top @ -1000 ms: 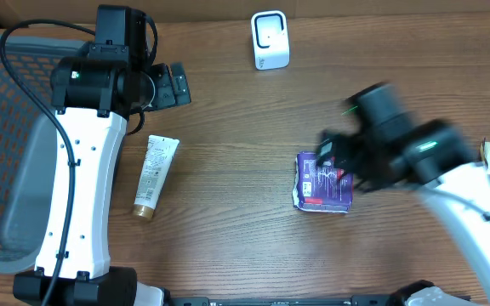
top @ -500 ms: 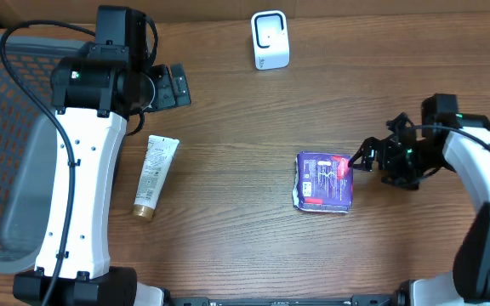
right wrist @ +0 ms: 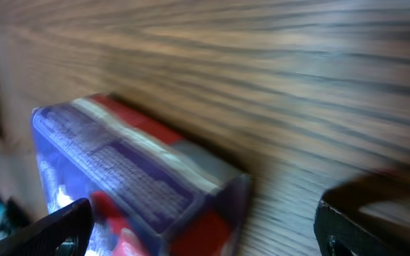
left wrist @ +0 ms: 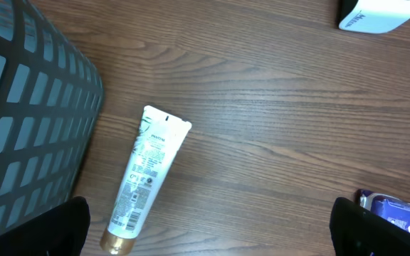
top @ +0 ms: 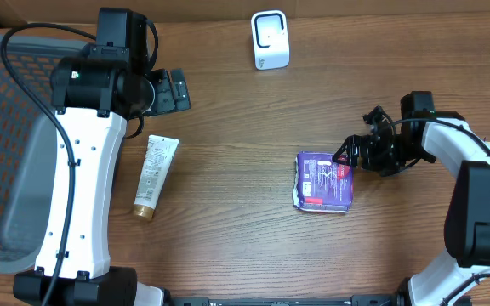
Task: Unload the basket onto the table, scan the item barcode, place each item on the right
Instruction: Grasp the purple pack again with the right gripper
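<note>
The right gripper (top: 351, 155) has moved closer to the purple pack (top: 320, 180), middle right of the frame. Its jaws are wide open, ready to grab. The left gripper (top: 179, 87), upper left, is open and empty.

The right gripper (top: 348, 155), a second ago over the purple packet (top: 320, 183), has swung toward the right edge of the table (top: 228, 238) and come back beside the packet's upper right corner.

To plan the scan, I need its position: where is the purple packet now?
In the overhead view the purple packet lies on the table, right of centre, beside the open right claw and far from the white tube on the left.
</note>
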Motion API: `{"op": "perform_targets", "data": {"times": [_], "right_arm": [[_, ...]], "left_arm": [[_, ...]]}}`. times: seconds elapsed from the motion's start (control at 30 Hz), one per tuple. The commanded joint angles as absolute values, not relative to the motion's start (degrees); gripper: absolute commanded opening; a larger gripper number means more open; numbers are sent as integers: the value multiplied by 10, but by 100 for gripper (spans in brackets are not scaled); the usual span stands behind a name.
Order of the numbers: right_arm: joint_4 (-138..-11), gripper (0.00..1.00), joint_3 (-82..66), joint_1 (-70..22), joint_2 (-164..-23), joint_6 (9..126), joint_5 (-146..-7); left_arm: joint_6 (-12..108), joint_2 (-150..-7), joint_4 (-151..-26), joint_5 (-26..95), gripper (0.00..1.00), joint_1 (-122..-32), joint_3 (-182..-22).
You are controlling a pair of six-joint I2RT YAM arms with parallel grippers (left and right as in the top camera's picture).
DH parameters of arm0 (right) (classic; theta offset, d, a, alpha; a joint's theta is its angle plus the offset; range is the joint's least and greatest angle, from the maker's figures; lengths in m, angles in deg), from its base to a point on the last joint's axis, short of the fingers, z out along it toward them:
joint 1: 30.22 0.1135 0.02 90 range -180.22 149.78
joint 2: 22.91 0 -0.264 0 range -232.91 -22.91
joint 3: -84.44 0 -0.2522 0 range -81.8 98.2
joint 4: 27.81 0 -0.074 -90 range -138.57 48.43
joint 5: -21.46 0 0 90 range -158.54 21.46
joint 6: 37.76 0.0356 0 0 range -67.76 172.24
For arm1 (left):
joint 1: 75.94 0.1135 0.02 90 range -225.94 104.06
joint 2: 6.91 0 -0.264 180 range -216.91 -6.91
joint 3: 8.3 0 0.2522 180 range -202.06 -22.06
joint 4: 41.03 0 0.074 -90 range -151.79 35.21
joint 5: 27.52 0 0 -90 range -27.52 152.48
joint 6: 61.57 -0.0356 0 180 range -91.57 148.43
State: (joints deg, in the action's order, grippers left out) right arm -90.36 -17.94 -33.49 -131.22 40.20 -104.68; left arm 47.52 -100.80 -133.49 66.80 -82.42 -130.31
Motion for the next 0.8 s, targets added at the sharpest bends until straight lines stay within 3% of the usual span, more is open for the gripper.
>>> {"op": "perform_targets", "data": {"times": [0.0, 0.1, 0.13, 0.17, 0.23, 0.3, 0.47, 0.77], "right_arm": [[-911, 98, -182, -302, -1365, 340, -1072], [-912, 81, -182, -287, -1393, 324, -1074], [-914, 67, -182, -283, -1402, 307, -1079], [-915, 61, -182, -283, -1406, 307, -1079], [-920, 29, -182, -284, -1408, 296, -1079], [-923, 7, -182, -289, -1407, 290, -1079], [-986, 4, -151, -308, -1406, 291, -1115], [-1192, 4, 52, -305, -1361, 300, -1157]], "left_arm": [[466, -1006, -1337, 675, 100, -823, -1302], [466, -1006, -1337, 676, 100, -823, -1302], [466, -1006, -1339, 676, 100, -823, -1302], [466, -1006, -1339, 676, 100, -823, -1302], [466, -1006, -1343, 676, 100, -823, -1302], [466, -1006, -1345, 677, 100, -823, -1302], [466, -1006, -1346, 690, 100, -823, -1302], [466, -1006, -1341, 690, 100, -823, -1302]]}}
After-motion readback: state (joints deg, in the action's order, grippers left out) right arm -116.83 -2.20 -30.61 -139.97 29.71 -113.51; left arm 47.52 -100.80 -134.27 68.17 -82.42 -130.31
